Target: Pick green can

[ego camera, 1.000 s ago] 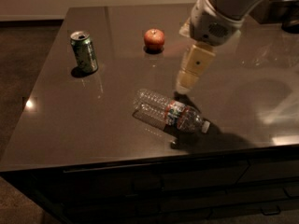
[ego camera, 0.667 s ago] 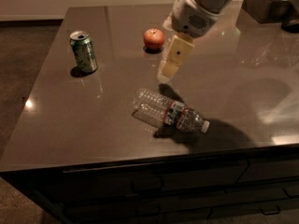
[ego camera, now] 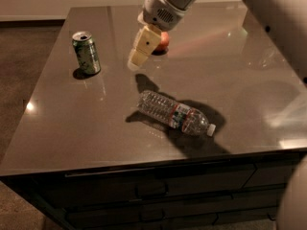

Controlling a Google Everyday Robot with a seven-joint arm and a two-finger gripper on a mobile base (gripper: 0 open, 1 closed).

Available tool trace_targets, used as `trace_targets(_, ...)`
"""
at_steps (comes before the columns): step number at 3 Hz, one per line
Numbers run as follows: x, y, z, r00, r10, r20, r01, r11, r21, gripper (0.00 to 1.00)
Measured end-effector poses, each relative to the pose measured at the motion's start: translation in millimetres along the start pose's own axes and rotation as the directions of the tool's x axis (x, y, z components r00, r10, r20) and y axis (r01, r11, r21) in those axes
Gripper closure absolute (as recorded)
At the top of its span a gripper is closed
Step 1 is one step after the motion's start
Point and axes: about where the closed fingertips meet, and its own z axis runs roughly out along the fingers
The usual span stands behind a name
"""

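The green can [ego camera: 86,52] stands upright near the far left of the dark table [ego camera: 76,128], its silver top showing the tab opening. My gripper [ego camera: 135,61] hangs above the table to the right of the can, about a can's height away from it, with its pale fingers pointing down and to the left. It holds nothing.
A clear plastic bottle [ego camera: 175,113] lies on its side in the middle of the table, near the front. A red apple [ego camera: 163,41] sits behind the gripper, partly hidden by it. Drawer fronts [ego camera: 153,188] run below the table's front edge.
The gripper has moved left across the table, from above the bottle's right side toward the green can. The can, bottle and apple have not moved.
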Motion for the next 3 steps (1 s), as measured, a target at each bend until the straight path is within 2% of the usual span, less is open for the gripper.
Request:
trace_targets(1, -30.3, -25.1, 27.9, 0.998, -0.003, 0.057, 0.003, 1.0, 0.0, 0.0)
trace_targets(2, -66.2, -52.8, 71.0, 0.994, 0.0, 0.106, 0.001, 1.0, -0.009, 0.0)
trace_targets(3, -86.8, -57.4, 104.3, 0.993, -0.002, 0.12, 0.007, 0.9991, -0.043, 0.0)
